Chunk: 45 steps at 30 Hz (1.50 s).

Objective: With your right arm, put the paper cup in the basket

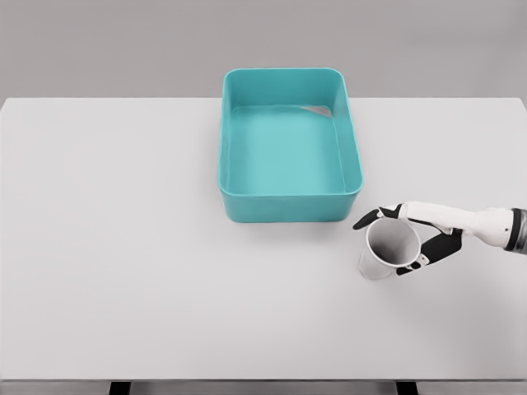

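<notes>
The right hand (412,237) has its fingers wrapped around the paper cup (387,250), just off the teal basket's (288,206) near-right corner. Bare bench (123,247) stretches wide to the left.

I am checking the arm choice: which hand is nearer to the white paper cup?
Right. The right hand is wrapped around the white paper cup, on the white table. The left hand is out of view.
</notes>
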Available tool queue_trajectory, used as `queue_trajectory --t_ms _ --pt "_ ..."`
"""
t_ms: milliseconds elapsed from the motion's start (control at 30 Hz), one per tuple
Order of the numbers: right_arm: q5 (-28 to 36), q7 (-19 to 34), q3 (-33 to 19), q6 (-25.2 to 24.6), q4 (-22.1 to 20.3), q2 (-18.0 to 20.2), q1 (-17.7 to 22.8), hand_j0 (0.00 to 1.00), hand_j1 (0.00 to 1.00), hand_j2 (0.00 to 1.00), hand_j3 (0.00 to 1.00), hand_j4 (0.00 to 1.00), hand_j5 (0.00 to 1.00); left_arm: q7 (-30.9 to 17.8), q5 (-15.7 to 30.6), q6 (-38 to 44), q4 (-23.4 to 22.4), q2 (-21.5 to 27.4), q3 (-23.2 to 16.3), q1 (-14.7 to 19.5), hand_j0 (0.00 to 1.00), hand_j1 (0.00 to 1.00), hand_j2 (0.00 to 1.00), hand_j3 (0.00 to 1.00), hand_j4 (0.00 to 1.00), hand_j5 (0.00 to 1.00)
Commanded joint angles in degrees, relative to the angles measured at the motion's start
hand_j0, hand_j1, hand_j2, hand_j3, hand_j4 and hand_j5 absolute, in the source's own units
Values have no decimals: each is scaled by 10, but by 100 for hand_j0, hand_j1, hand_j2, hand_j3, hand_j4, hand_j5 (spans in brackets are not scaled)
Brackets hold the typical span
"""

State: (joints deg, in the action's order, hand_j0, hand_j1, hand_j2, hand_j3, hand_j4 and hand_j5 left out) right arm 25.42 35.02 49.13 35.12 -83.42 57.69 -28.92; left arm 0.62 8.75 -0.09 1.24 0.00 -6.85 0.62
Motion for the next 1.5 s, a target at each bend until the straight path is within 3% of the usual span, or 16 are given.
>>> queue_trajectory --t_ms 0,433,733,867,967,1233,1467 --pt "9 0 -4 -1 0 0 0 81 81 81 81 81 81 0 -1 0 0 0 0 0 100 100 100 100 100 100" --pt "65 0 -63 -1 11 -10 0 82 82 82 82 82 82 0 0 0 0 0 0 0 100 100 100 100 100 100" --pt "86 0 -134 -1 61 -35 0 82 82 82 82 82 82 0 0 0 0 0 0 0 100 100 100 100 100 100" --pt "86 0 -156 -1 61 -37 0 82 82 82 82 82 82 0 -1 0 0 0 0 0 100 100 100 100 100 100" --pt "81 0 -171 -1 74 -76 -2 82 82 82 82 82 82 0 -1 0 0 0 0 0 100 100 100 100 100 100" --pt "84 0 -193 -1 77 -91 -2 80 80 80 80 80 80 0 -1 0 0 0 0 0 100 100 100 100 100 100" --pt "74 0 -215 -1 111 -122 -14 80 80 80 80 80 80 0 -1 0 0 0 0 0 100 100 100 100 100 100"
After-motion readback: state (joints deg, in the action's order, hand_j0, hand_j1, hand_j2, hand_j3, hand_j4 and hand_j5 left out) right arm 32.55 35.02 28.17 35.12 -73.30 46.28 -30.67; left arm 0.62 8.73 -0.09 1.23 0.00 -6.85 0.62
